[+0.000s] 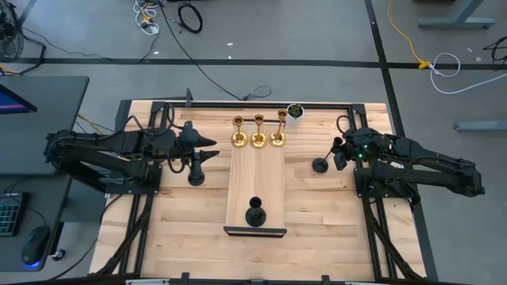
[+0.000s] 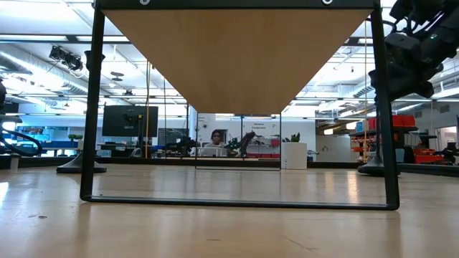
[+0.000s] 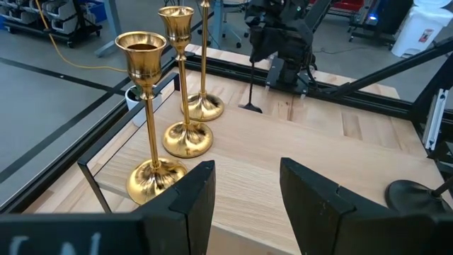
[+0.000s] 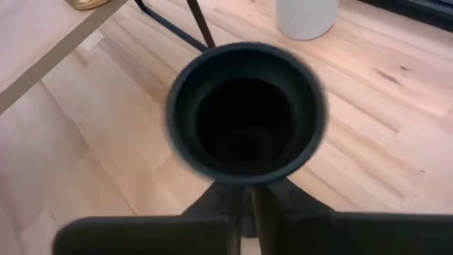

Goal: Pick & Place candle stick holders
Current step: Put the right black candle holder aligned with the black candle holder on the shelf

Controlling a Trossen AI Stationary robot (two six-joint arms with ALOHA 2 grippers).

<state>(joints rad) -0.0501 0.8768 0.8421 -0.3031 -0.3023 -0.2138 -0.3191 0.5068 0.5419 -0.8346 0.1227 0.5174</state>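
Three gold candle stick holders (image 1: 258,136) stand in a row at the far end of a raised wooden shelf (image 1: 255,178); they also show in the left wrist view (image 3: 152,113). One black holder (image 1: 255,212) stands at the shelf's near end. Another black holder (image 1: 196,176) stands on the table left of the shelf. My left gripper (image 1: 211,150) is open and empty just beyond that holder, pointing at the gold ones. My right gripper (image 1: 338,152) is shut on a third black holder (image 1: 320,165), right of the shelf. My right gripper holds the black holder by its thin stem, just under the cup (image 4: 248,113). The cup hides the stem and the place of contact. The fingers (image 4: 237,209) slant down from the table's right side. The holder stands upright, its base (image 2: 378,170) apparently on the table.
A small white pot with a green plant (image 1: 295,113) stands at the shelf's far right corner. The shelf rests on a thin black frame (image 2: 92,107). A black rail frame (image 1: 253,104) borders the table. Bare wood lies on both sides of the shelf.
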